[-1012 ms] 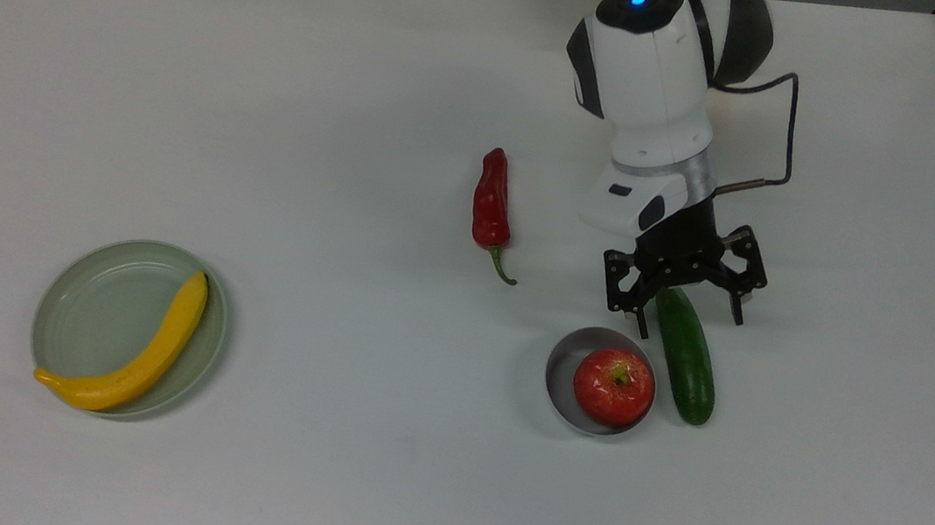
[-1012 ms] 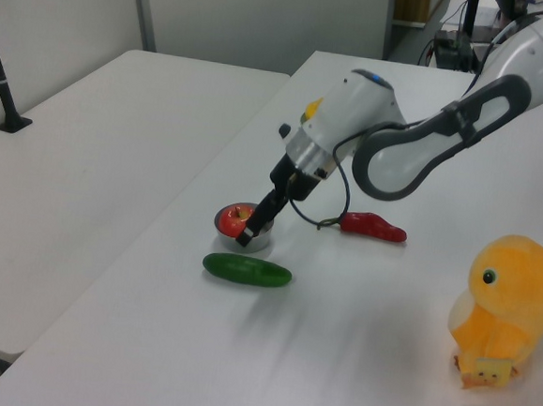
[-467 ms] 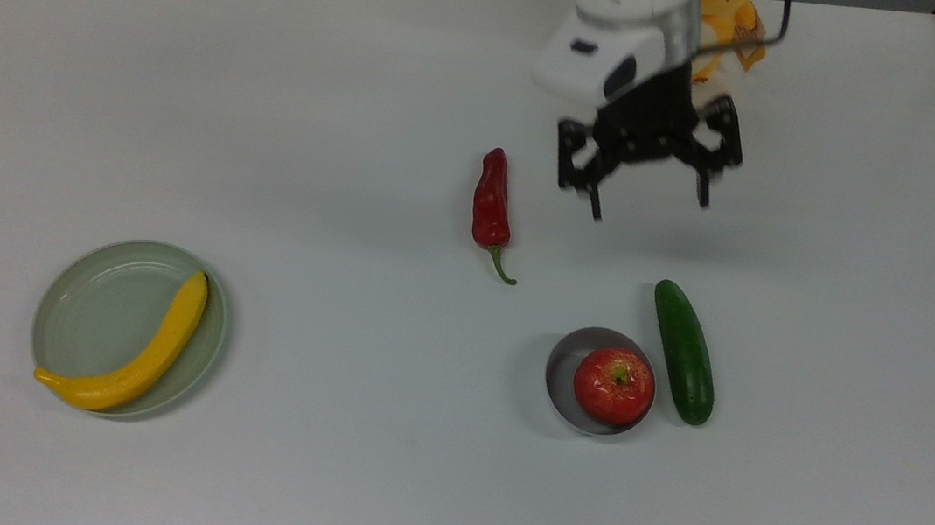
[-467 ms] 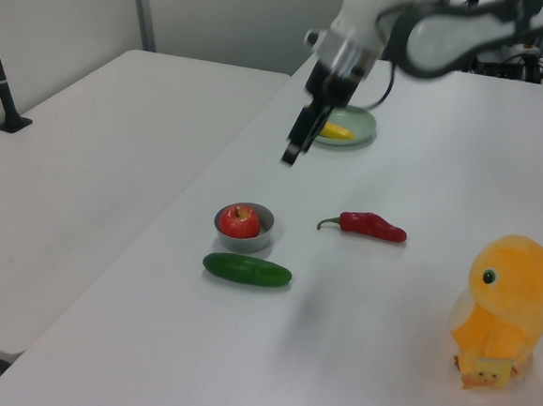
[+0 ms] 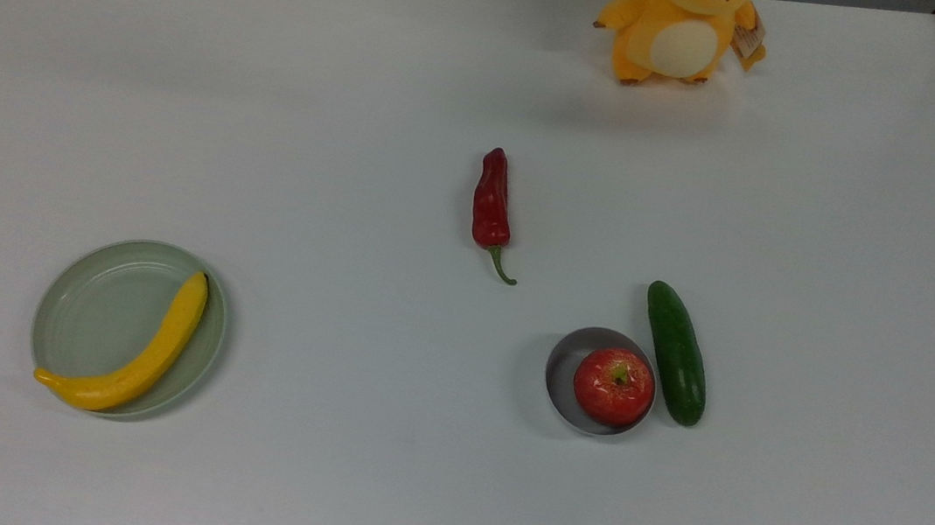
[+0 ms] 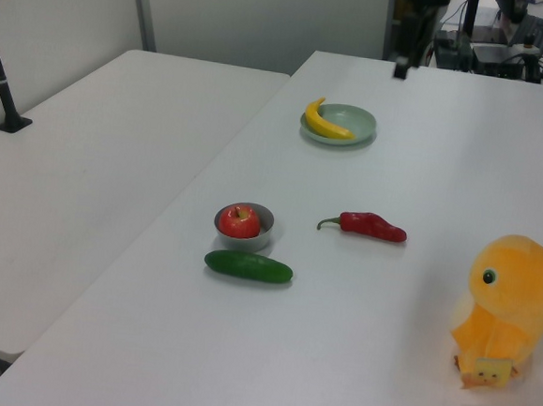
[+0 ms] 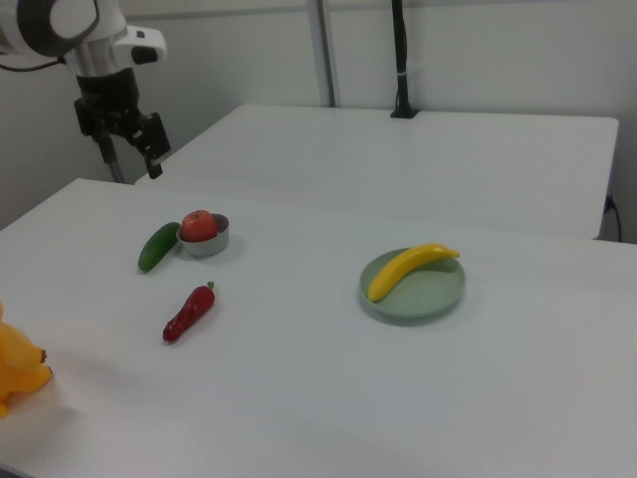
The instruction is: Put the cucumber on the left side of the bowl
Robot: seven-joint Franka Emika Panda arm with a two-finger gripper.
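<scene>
Two fingers spread wide on the claw, empty, high above the bench. Well below it in the right view, and well apart: cucumber flat on the bench, just beside the grey metal bowl, on the top view's right of it. Red apple inside the bowl. Nearer to the claw, red chilli; farthest, banana on pale green plate.

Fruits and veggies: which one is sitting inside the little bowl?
The red apple sits in the grey bowl. The cucumber lies beside the bowl on the table, the chilli lies apart, and the banana is on the green plate.
</scene>
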